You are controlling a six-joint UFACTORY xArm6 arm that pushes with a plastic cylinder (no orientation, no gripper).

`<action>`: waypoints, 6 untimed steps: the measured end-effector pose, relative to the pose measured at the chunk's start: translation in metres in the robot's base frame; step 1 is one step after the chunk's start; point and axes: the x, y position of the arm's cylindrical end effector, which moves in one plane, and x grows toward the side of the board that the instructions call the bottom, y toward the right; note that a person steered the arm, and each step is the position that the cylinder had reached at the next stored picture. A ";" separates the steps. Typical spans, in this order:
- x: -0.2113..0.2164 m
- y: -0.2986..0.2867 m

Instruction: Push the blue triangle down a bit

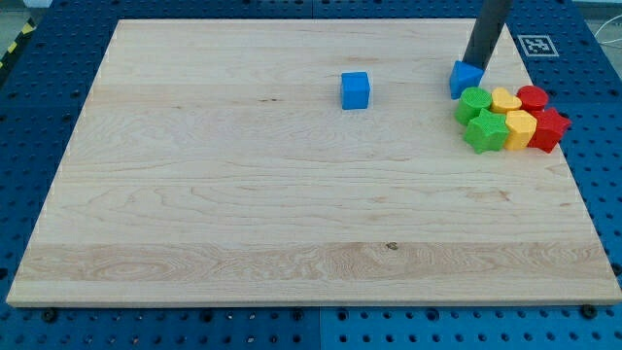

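Upper right of the frame, my tip point(473, 64) touches the blue triangle's point(465, 80) top edge; it holds nothing, having no jaws.

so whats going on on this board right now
A robot arm's dark rod has my tip at the top edge of the blue triangle, apparently set to push it down the view. Just below sits a tight cluster of green, yellow and red blocks. A blue cube stands alone to the view's left.
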 end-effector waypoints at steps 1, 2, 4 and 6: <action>-0.018 -0.023; -0.019 -0.036; 0.011 -0.015; 0.029 0.004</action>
